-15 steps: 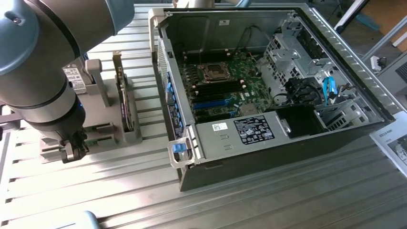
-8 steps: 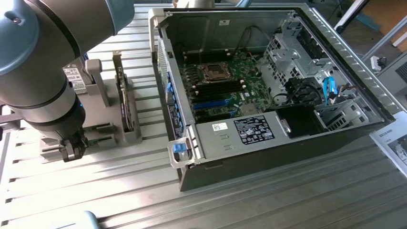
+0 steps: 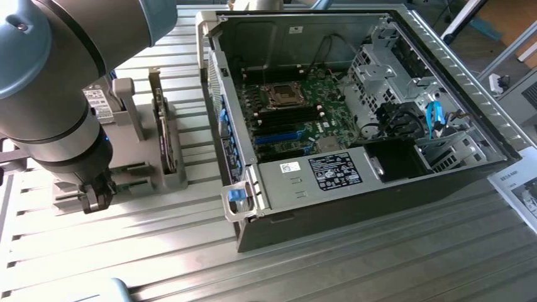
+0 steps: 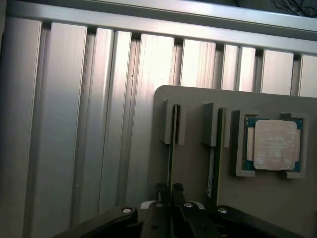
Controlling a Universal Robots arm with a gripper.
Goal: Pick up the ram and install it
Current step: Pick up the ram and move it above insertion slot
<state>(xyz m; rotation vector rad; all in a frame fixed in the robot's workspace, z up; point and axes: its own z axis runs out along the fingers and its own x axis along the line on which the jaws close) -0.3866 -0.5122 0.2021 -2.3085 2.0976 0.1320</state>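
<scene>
Jaws are drawn in tight on the ram (image 4: 172, 144), one finger on each face. It looks like a pinch on the stick's upper edge, though I can't confirm firm contact. The ram stands on edge, seated in its slot in the grey holder (image 4: 198, 101). That's the slot nearest the holder's side edge.

A second stick (image 4: 214, 158) stands in the next slot, between the ram and the pocket with the square chip (image 4: 273, 145).

In the exterior view the arm (image 3: 50, 75) is straight down over the holder (image 3: 126, 100), near the tabletop (image 3: 336, 270) edge on the exterior view's left. The open computer case (image 3: 277, 214) lies well apart from it, toward the exterior view's right. Its board (image 3: 293, 119) is exposed, and the long dark memory slots (image 3: 290, 113) beside the processor socket look empty to me.

My read on progress:
- Reach is done.
- Grasp is on or nearly on.
- Stick isn't lifted out of the holder yet.
- Carry to the case and seating in the board aren't started.

Early stage, most of the job is left.
</scene>
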